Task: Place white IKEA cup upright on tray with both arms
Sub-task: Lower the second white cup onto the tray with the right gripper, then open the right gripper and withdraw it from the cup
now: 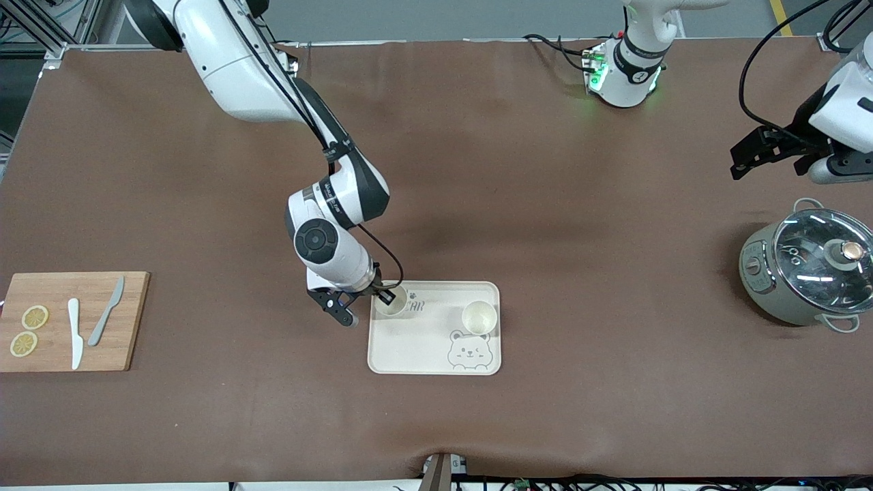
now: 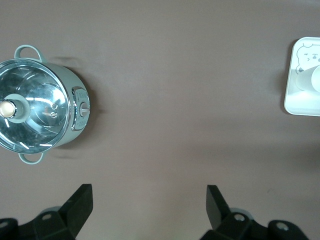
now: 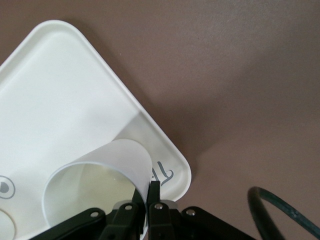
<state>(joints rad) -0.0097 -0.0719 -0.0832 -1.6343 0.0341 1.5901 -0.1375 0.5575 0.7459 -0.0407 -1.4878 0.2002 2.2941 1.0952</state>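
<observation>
A: Where is the white cup [image 1: 391, 303] now?

B: Upright on the cream tray [image 1: 423, 351], in the corner toward the right arm's end, farther from the front camera than the bear face drawing [image 1: 470, 350]. Its mouth faces up, and it covers part of the grey lettering [image 1: 414, 307].

A: What does it look like up close?

B: In the right wrist view the cup [image 3: 100, 185] is plain white with a thin, smooth wall and a round open rim, pale inside. It stands just beside the tray's rounded corner [image 3: 175, 165].

A: And the right hand [image 1: 385, 294]?

B: It is down at the cup, its fingers [image 3: 151, 197] narrow and pinched on the cup's wall, one inside the rim and one outside.

A: Is there another cup?

B: Yes, a second white cup [image 1: 479, 316] stands upright on the same tray, toward the left arm's end.

A: The left hand [image 1: 767, 153]?

B: It waits up over the brown tabletop [image 1: 545, 204] near the lidded pot [image 1: 808, 269], its fingers [image 2: 80, 202] spread wide with nothing between them.

A: Anything else?

B: A wooden cutting board [image 1: 71, 320] with two knives and lemon slices lies at the right arm's end.
</observation>
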